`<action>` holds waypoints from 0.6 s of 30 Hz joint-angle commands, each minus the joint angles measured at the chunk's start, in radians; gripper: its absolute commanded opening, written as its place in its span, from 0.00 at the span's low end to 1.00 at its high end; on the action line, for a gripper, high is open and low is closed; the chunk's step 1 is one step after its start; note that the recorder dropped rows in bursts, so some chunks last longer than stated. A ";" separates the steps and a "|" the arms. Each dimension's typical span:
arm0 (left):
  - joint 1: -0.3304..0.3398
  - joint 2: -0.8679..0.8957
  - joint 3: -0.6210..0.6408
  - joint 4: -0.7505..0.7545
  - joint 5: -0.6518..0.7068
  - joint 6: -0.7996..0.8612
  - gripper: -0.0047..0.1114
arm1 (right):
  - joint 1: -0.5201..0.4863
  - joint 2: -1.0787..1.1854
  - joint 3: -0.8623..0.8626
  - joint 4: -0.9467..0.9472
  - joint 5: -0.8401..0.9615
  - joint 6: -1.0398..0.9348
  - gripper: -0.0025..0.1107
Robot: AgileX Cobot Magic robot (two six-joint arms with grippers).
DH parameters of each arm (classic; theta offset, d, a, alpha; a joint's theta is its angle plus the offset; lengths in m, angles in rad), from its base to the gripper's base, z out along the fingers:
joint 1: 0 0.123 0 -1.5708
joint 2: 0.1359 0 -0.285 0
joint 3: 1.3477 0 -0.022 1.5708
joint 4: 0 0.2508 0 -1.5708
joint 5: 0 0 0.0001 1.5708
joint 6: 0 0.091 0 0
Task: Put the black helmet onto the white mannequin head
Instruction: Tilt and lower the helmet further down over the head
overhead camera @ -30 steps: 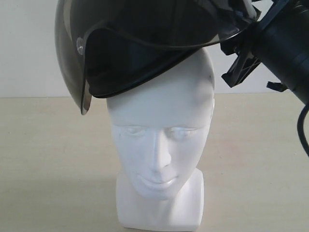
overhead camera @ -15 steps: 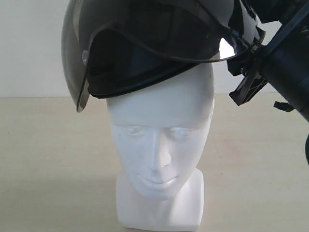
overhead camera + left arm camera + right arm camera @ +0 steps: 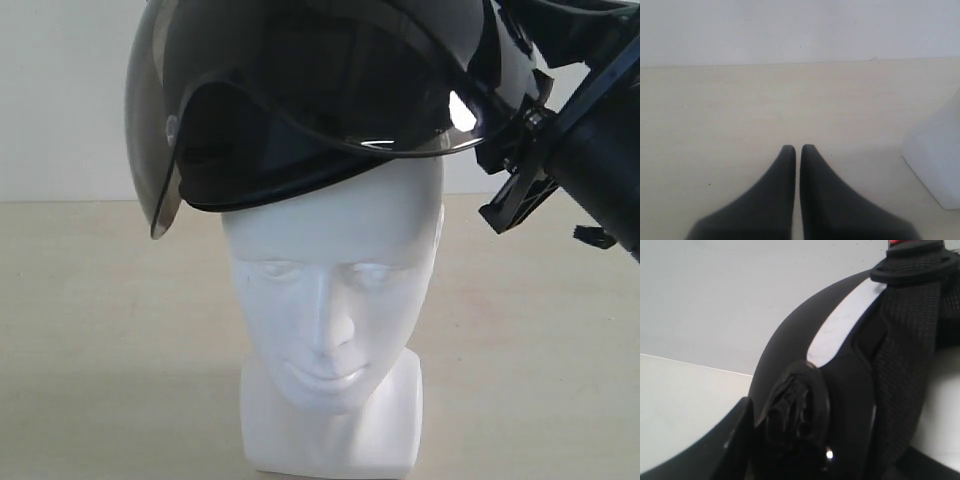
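Observation:
The black helmet (image 3: 300, 90) sits tilted over the crown of the white mannequin head (image 3: 330, 270). Its smoky visor (image 3: 150, 140) hangs down on the left, and the face below is uncovered. My right gripper (image 3: 520, 150) reaches in from the right and is closed on the helmet's rim. In the right wrist view the helmet's shell edge (image 3: 790, 340) lies between the jaws of the right gripper (image 3: 762, 425), with the woven strap (image 3: 910, 355) beside it. My left gripper (image 3: 798, 148) is shut and empty, held back from the mannequin, out of the exterior view.
The head stands on a pale wooden table (image 3: 100, 330) in front of a white wall (image 3: 60, 100). The right arm's black body (image 3: 600, 170) fills the upper right of the exterior view.
The helmet has shifted slightly and settled lower and flatter over the crown. The right gripper has moved a little to the right and down with the rim.

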 commanded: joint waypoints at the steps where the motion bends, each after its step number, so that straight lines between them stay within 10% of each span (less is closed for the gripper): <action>1: 0.000 -0.004 0.004 -0.002 -0.010 0.002 0.08 | -0.017 0.007 0.027 -0.030 0.190 -0.123 0.02; 18: 0.000 -0.004 0.004 -0.002 -0.010 0.002 0.08 | -0.017 -0.006 0.027 -0.037 0.240 -0.130 0.02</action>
